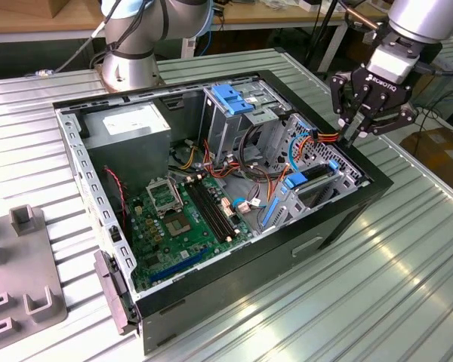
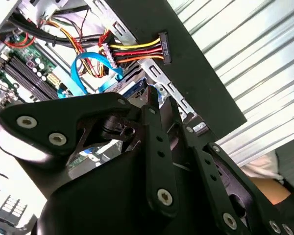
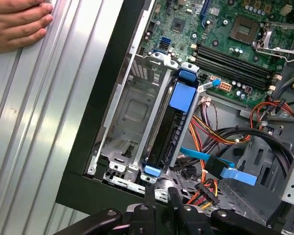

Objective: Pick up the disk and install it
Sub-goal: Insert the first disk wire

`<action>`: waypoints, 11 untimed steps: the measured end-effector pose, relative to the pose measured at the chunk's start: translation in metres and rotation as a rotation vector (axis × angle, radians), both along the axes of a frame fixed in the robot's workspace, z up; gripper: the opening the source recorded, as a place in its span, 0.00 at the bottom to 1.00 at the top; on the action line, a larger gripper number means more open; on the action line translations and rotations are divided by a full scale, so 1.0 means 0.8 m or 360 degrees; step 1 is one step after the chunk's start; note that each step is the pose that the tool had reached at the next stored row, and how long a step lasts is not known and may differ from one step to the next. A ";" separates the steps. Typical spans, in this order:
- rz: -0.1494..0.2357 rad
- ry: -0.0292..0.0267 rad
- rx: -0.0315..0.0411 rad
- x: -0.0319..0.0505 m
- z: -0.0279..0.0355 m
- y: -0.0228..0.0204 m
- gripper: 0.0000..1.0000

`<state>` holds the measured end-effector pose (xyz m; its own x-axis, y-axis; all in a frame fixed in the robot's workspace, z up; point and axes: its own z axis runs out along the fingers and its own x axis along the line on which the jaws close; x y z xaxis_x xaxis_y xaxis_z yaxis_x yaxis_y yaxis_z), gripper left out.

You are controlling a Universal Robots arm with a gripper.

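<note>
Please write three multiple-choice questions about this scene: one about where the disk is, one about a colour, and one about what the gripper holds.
1. Where is the disk?
A) inside the case
B) beside it
C) on top of it

2. What colour is the disk's bracket?
A) red
B) blue
C) yellow

3. What does the gripper hold?
A) the disk
B) a cable
C) nothing

Answers:
1 A: the disk stands on edge within the case's walls.
2 B: the bracket is bright blue.
3 C: the gripper hangs part open and empty over the case's edge.
</note>
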<state>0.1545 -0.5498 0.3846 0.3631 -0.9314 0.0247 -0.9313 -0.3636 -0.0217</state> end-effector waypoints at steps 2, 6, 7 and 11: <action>0.0096 0.00000 0.0000 0.000 -0.0005 0.0000 0.25; 0.0181 -0.00001 -0.0001 0.007 -0.0023 0.0003 0.25; 0.0183 -0.00001 -0.0001 0.010 -0.0028 0.0007 0.25; 0.0211 0.00002 -0.0004 0.023 -0.0047 0.0021 0.25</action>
<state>0.1727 -0.5481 0.3809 0.4830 -0.8752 0.0271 -0.8751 -0.4835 -0.0204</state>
